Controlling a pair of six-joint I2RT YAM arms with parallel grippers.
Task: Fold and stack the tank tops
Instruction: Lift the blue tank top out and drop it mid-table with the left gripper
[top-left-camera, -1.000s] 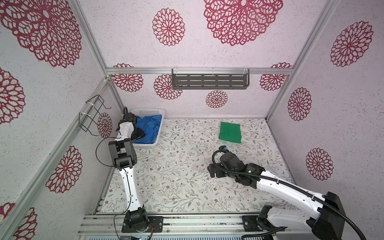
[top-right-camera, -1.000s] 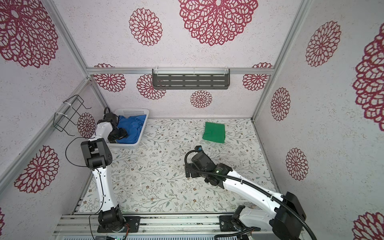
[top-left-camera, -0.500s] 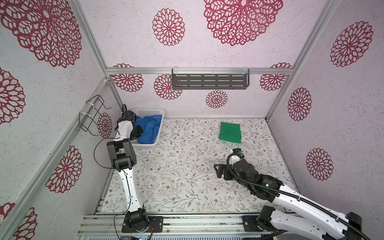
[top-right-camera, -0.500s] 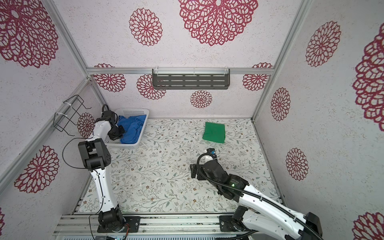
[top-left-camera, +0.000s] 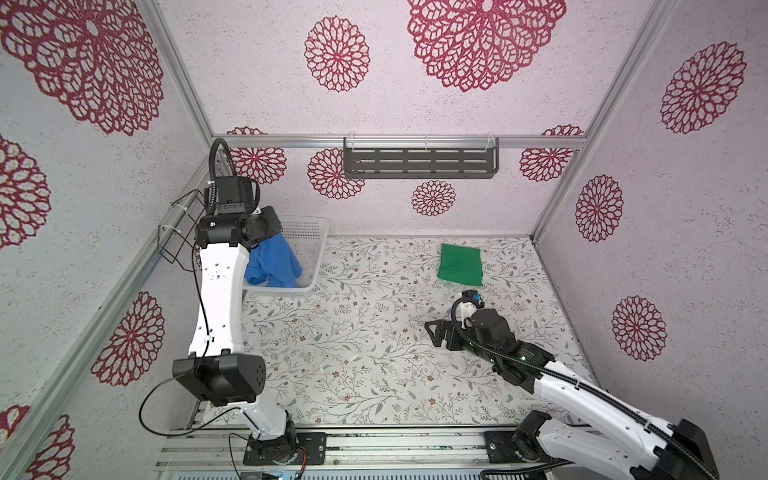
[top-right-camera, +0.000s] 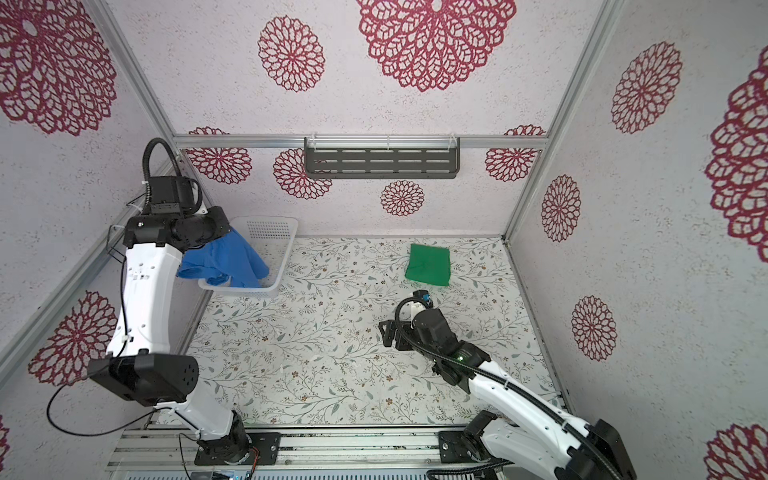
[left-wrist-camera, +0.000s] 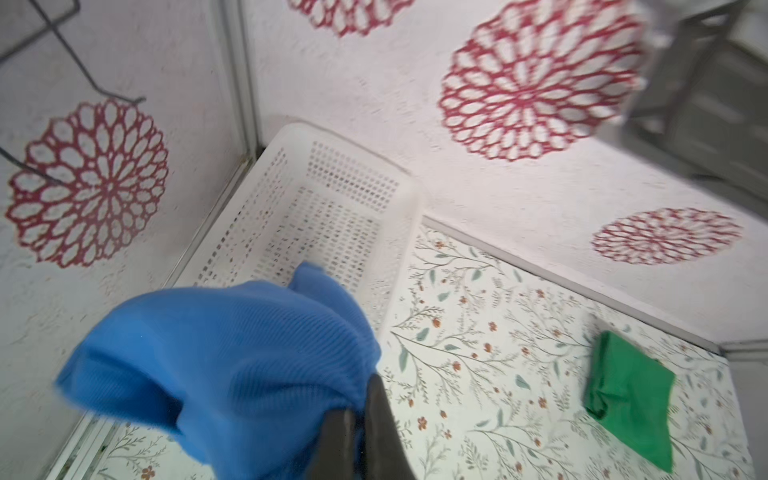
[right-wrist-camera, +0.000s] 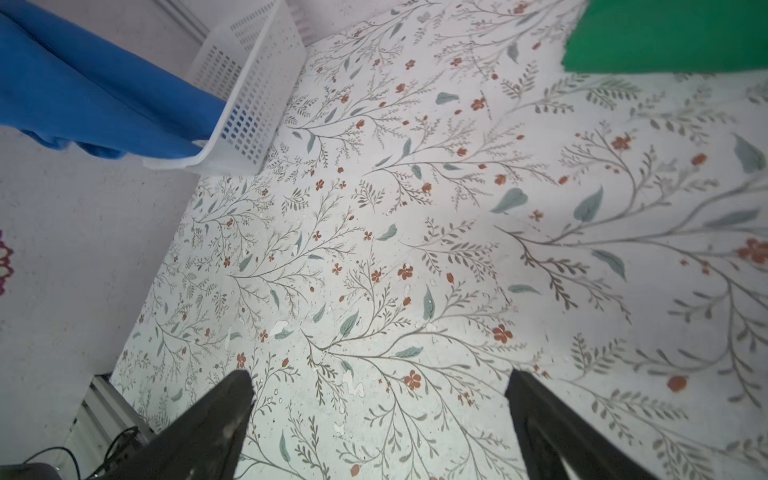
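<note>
The blue tank top hangs bunched from my left gripper, which is shut on its upper edge above the white basket. In the left wrist view the two fingers pinch the blue tank top, and its lower end still dips into the basket. The green tank top lies folded on the floral table at the back right. My right gripper hovers low over bare table in front of the green tank top, open, with nothing between its fingers.
A dark slotted shelf hangs on the back wall. A wire rack sticks out from the left wall beside the left arm. The basket sits in the table's back left corner.
My left gripper has shut on the blue tank top and raised it most of the way out of the basket. The right arm has swung a little to the right, still open.
</note>
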